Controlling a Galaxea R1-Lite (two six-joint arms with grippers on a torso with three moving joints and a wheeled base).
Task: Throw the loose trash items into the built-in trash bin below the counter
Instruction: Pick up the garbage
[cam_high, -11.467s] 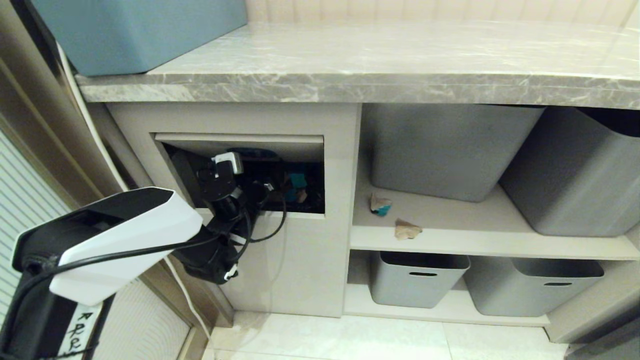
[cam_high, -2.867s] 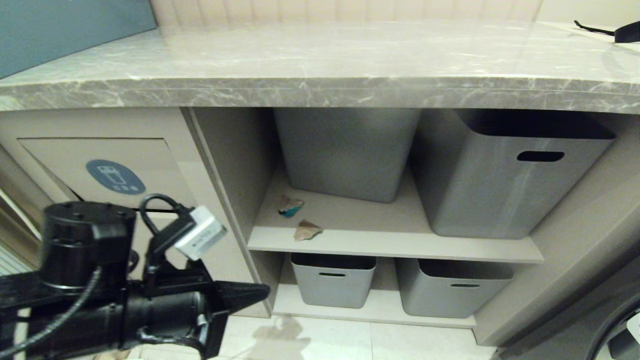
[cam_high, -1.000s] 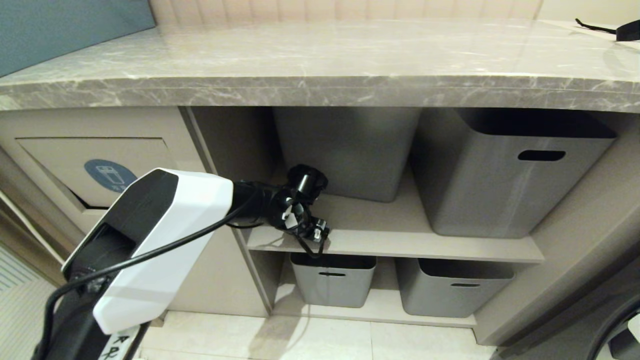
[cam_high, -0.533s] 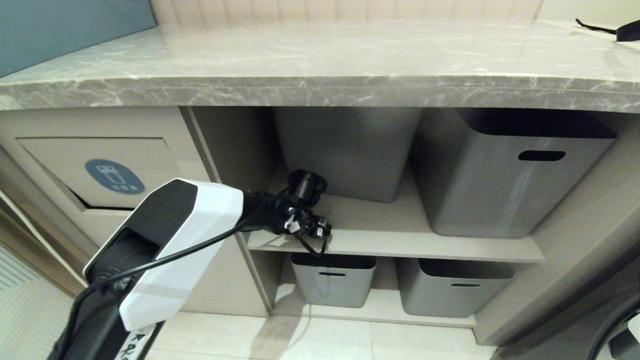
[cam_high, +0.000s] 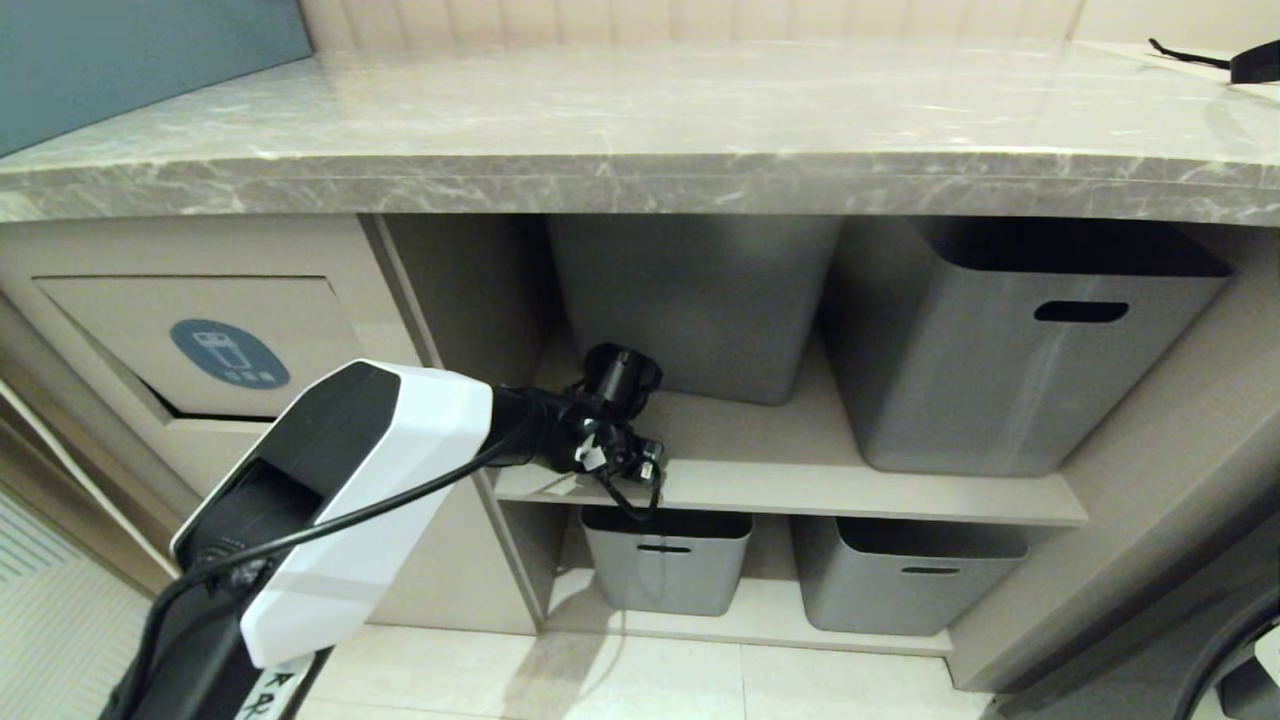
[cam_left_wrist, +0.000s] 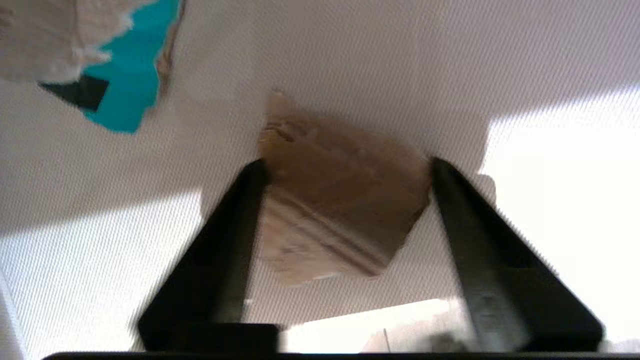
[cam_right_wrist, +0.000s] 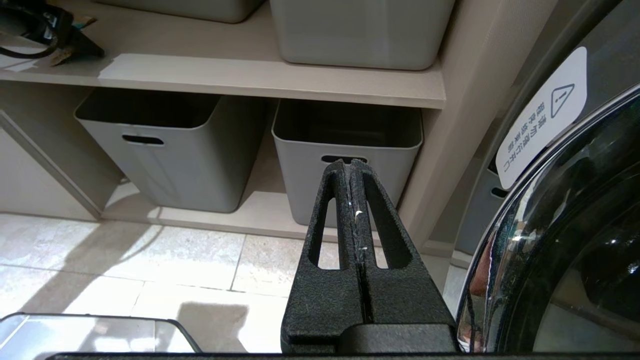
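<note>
Left wrist view, left gripper (cam_left_wrist: 345, 167) fingers apart astride brown scrap (cam_left_wrist: 340, 210) on shelf (cam_left_wrist: 450, 75), teal-patched scrap (cam_left_wrist: 125, 75) near, right gripper (cam_right_wrist: 352, 162) closed, parked.

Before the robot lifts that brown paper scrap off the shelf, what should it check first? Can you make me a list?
1. Brown scrap sits between the left gripper's fingers: ok.
2. Fingers squeezed firmly enough to lift it: cannot tell; they flank its edges.
3. Teal-patched scrap is outside the fingers, so only one gets picked: ok.
4. Grey tub behind is clear of the arm: ok.
5. Trash bin flap is in view and unblocked: ok.
6. Right gripper is shut and away from the shelf: ok.
</note>
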